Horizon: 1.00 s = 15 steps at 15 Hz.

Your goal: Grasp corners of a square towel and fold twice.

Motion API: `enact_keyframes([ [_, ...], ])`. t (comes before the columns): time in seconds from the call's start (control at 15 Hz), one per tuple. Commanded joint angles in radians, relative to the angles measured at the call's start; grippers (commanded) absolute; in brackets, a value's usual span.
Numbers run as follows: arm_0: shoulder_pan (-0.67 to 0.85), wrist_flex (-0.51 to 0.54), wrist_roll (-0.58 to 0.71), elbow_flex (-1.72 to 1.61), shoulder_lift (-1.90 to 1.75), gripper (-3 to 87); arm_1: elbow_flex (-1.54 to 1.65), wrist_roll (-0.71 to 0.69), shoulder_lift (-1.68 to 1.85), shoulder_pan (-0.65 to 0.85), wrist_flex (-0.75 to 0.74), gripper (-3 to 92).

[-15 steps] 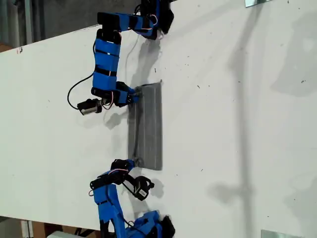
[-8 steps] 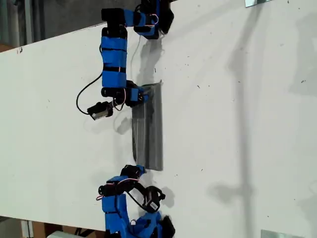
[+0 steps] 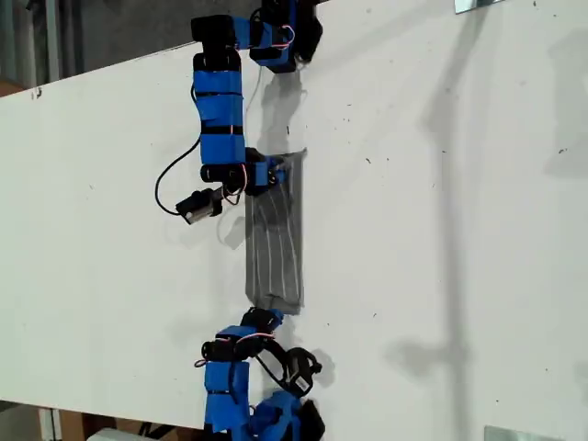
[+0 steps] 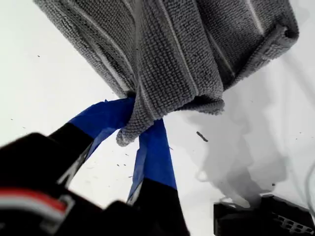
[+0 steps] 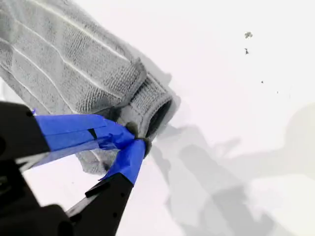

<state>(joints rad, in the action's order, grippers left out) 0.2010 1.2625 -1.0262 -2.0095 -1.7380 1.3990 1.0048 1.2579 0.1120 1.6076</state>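
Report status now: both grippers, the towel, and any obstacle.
My first gripper shut on a towel corner. My second gripper shut on another corner. Towel folded to a narrow strip, partly lifted. Nothing in the way on the table.

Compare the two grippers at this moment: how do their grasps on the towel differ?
My first gripper pinches a thick bunch of the towel, and the cloth hangs in folds above its fingers. My second gripper pinches only a thin rolled edge near a corner, and its fingers meet almost at a point. Both are shut on the grey striped cloth over the white table, at opposite ends of the folded strip.
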Motion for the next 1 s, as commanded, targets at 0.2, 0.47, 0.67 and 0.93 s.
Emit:
enact_keyframes([
  [0.2, 0.028, -0.052, 0.008, 0.044, 0.018, 11.3, -0.021, 0.006, -0.023, -0.025, 0.026, 27.5],
  [0.47, 0.221, -0.166, 0.066, -0.097, -0.005, 13.6, -0.020, -0.035, 0.095, 0.064, 0.120, 42.1],
  [0.67, 0.285, -0.252, 0.080, -0.204, -0.008, 13.6, 0.252, -0.048, 0.206, 0.187, -0.023, 43.8],
  [0.93, 0.307, -0.262, 0.081, -0.244, -0.025, 13.5, 0.397, -0.043, 0.135, 0.230, -0.141, 44.1],
])
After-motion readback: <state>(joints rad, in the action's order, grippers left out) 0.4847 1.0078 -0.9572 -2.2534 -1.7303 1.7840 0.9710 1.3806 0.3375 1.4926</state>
